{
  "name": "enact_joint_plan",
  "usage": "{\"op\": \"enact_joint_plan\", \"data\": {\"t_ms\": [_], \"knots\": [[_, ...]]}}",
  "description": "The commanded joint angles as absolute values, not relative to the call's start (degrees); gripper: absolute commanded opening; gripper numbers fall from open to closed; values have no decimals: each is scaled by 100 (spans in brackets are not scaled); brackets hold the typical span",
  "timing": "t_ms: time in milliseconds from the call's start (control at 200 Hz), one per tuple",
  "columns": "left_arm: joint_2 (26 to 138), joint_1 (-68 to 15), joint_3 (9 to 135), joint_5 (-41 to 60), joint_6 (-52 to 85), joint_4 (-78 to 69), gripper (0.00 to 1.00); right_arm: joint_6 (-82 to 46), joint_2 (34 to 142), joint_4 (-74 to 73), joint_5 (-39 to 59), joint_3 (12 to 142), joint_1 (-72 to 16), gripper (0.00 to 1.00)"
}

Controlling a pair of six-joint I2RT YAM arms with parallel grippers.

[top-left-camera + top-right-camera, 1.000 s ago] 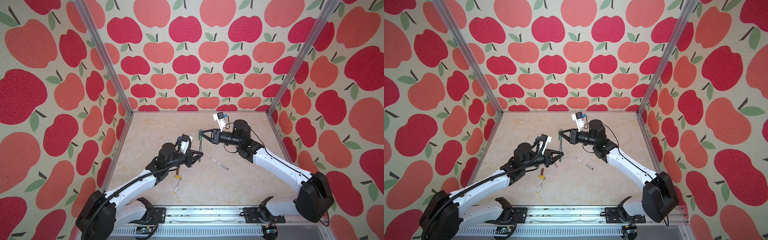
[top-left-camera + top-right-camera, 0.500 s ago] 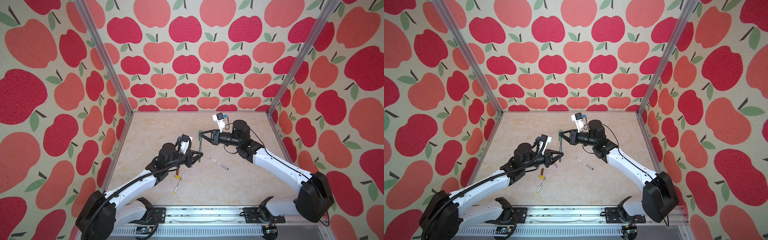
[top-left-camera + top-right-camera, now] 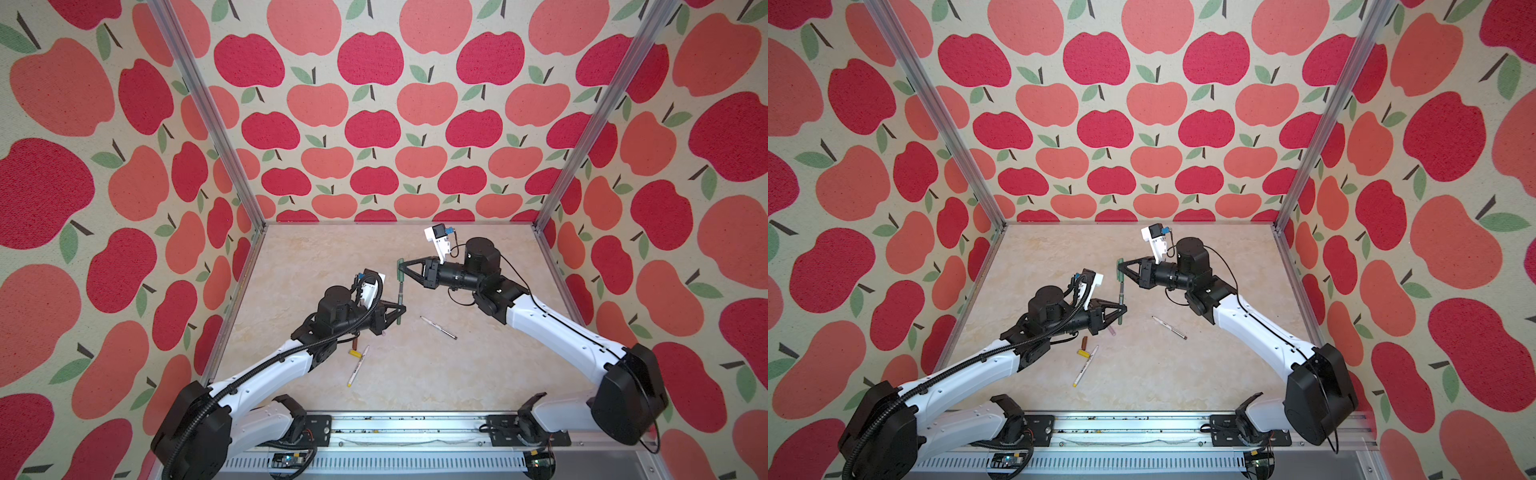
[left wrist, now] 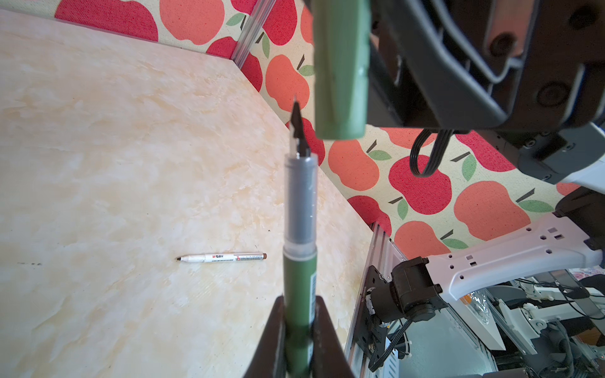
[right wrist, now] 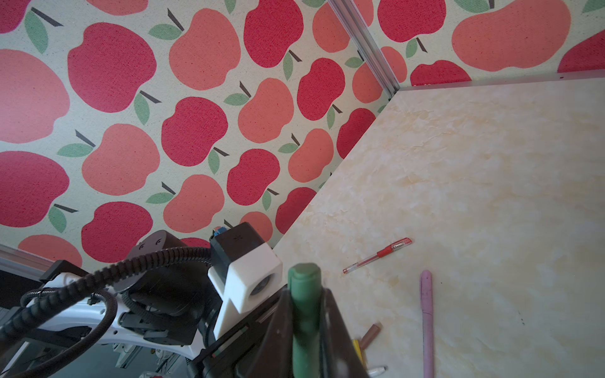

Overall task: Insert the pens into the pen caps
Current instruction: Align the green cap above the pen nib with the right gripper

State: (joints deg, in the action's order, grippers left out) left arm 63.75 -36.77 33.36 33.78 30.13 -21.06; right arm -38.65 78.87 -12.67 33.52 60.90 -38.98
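Left hand point(image 4: 299, 314) grasps dark green pen point(image 4: 299, 278); right hand point(image 5: 306, 304) grasps green cap point(image 5: 304, 281), opening facing the tip, for insertion.

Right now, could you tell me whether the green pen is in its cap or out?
Out: the pen shows its dark tip bare beside the cap, not inside it.
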Motion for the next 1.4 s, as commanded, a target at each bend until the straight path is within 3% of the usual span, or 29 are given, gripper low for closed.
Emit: {"op": "enact_joint_plan", "data": {"t_ms": [0, 1396], "knots": [[6258, -3703, 3432, 3360, 2912, -2153, 0, -3662, 7914, -1125, 3322, 6317, -3864, 0], [6126, -3702, 3379, 3402, 2892, -2169, 0, -3797, 8003, -1292, 3375, 6553, -3752, 0]]}}
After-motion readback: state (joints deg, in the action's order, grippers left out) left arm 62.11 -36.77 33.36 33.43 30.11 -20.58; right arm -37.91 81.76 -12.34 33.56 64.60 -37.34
